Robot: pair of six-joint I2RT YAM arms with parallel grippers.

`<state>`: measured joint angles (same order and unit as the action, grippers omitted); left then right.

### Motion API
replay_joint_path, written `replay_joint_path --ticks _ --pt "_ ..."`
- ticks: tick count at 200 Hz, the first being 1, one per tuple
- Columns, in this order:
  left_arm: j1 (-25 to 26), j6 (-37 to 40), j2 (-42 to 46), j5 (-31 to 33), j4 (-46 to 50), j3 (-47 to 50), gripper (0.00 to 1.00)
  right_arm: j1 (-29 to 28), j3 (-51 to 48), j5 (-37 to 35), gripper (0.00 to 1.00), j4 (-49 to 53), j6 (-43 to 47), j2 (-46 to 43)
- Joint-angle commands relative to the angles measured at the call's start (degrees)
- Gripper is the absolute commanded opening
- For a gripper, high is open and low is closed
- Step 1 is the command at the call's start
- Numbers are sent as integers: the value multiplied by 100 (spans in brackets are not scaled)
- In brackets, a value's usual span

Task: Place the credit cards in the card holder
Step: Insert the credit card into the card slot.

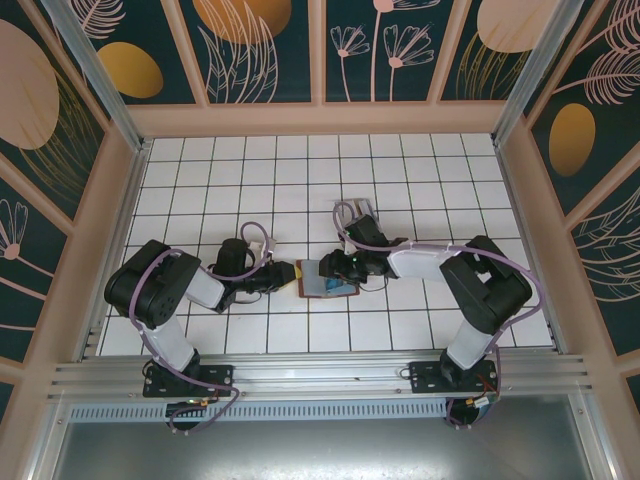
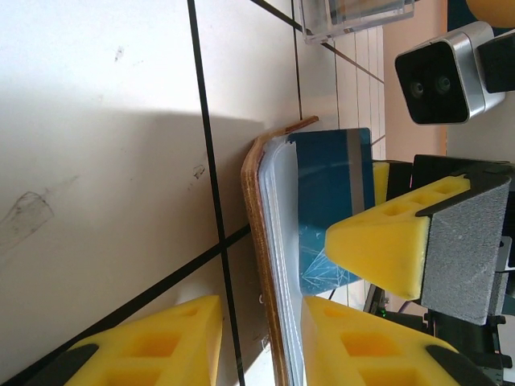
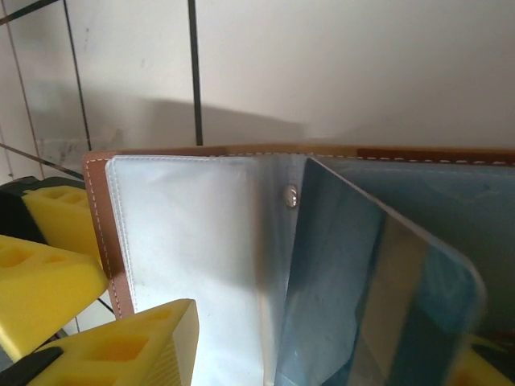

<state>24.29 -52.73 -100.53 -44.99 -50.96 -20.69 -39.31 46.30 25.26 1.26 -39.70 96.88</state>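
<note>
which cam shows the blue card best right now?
Right wrist: the blue card is close up, tilted against the clear sleeves of the wallet, its stripe visible. Left wrist shows the card beyond the edge-on wallet, partly behind a yellow finger. In the top view it is a small blue patch, far off.

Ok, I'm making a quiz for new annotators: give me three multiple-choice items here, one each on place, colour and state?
1. From the card holder, the clear case lies: A toward the far wall; B toward the near edge; C on top of it.
2. The credit card at the holder is: A red; B green; C blue.
3. The holder is: A folded shut; B open; C standing on end.
Answers: 1 A, the top view shows the case beyond the holder; 2 C, both wrist views show it blue; 3 B, its clear sleeves are exposed.
</note>
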Motion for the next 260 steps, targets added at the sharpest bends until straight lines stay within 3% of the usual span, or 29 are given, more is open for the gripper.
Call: replay_joint_path --ticks 1,60,120,140,161,180,225,260 --pt "14 201 -99 228 441 60 33 3 119 -306 48 718 162 -177" --pt "14 277 -85 272 574 38 23 -29 273 -530 42 1123 311 -367" --pt "16 209 -46 223 473 56 26 61 49 -741 45 1133 331 -840" --pt "11 199 -63 165 413 65 27 136 -84 -696 37 1065 359 -915" --pt "22 108 -123 122 233 115 27 219 -245 -528 21 857 365 -921" --pt "18 79 -167 96 201 100 28 261 -377 -463 14 719 356 -870" --pt "31 79 -164 45 201 101 34 377 -710 -271 0 344 332 -909" --pt "144 205 -103 115 449 3 35 587 -1093 212 0 -161 332 -1191"
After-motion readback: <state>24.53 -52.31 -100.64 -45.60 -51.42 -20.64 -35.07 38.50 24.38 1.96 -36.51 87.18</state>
